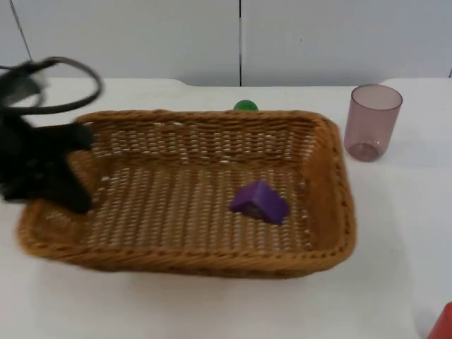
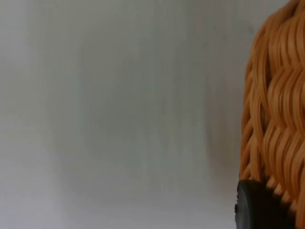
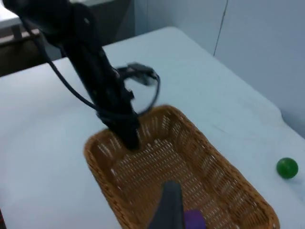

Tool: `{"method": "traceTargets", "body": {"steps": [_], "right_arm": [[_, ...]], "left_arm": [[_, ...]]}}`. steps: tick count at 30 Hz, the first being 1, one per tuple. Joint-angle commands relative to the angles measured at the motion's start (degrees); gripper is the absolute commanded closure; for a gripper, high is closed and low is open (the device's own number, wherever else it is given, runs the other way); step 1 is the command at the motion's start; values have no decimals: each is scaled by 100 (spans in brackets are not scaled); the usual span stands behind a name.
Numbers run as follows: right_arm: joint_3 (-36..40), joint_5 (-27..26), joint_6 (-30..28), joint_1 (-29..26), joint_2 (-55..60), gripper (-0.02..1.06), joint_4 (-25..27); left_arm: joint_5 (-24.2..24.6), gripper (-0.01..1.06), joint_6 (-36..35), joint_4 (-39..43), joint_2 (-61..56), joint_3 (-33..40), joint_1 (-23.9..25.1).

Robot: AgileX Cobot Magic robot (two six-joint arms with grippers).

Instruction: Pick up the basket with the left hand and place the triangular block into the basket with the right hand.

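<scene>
One woven basket (image 1: pixel 187 194) is in the middle of the top view, held up over the white table (image 1: pixel 212 311). It holds one thing: a single purple triangular block (image 1: pixel 260 201), lying on the basket floor toward the right half, apart from the walls. In the right wrist view the block (image 3: pixel 194 220) sits on the weave beside a dark fingertip.

There is one pink see-through cup (image 1: pixel 371 121) at the upper right of the top view, upright and close beside the basket's right corner; whether it holds anything I cannot tell. One small green ball (image 1: pixel 246 106) peeps over the basket's far rim at the top centre, and it lies on the bare table (image 3: pixel 228 105) away from the basket (image 3: pixel 167 171) in the right wrist view (image 3: pixel 287 168). One red thing (image 1: pixel 443 323) is cut off by the lower right corner of the top view.

The left gripper (image 1: pixel 74 191) is at the basket's left end, at the left of the top view, reaching over the rim there. How far its fingers are apart, and whether they grip the rim, I cannot tell. The left wrist view has the basket's wall (image 2: pixel 279 109) close against a black fingertip (image 2: pixel 257 205).

The right gripper looks down from above the basket; how far it is open I cannot tell.
</scene>
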Motion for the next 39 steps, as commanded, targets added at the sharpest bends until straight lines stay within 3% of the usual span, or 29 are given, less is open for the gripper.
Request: {"method": "traceTargets", "body": {"steps": [1, 11, 19, 21, 23, 24, 27, 29, 30, 32, 39], "right_arm": [[37, 33, 87, -31, -189, 36, -22], [37, 349, 214, -31, -474, 36, -36], [50, 462, 319, -31, -474, 36, -68], [50, 462, 319, -31, -474, 36, -68], [50, 462, 319, -31, -474, 36, -68], [50, 462, 319, -31, -474, 36, -68], [50, 473, 319, -31, -474, 36, -68], [50, 495, 319, -31, -474, 36, -68], [50, 495, 319, -31, -474, 36, -68], [50, 538, 319, -31, -474, 36, -68], [50, 512, 470, -31, -545, 36, -464]], "left_arm": [[-116, 105, -229, -271, 379, -436, -278], [-231, 105, -485, -310, 1779, -1716, -762], [-252, 102, -613, -198, 1971, -1768, -762], [-252, 89, -613, -198, 1971, -1768, -762], [-265, 66, -635, -198, 1971, -1768, -762], [-265, 66, -635, -198, 1971, -1768, -762], [-287, 29, -635, -159, 1971, -1768, -762], [-339, 12, -635, -62, 1908, -1768, -749], [-339, 12, -635, -62, 1908, -1768, -749], [-423, 0, -635, 345, 1739, -1768, -725], [-383, 0, -1326, 1474, 458, -1768, -210]]}}
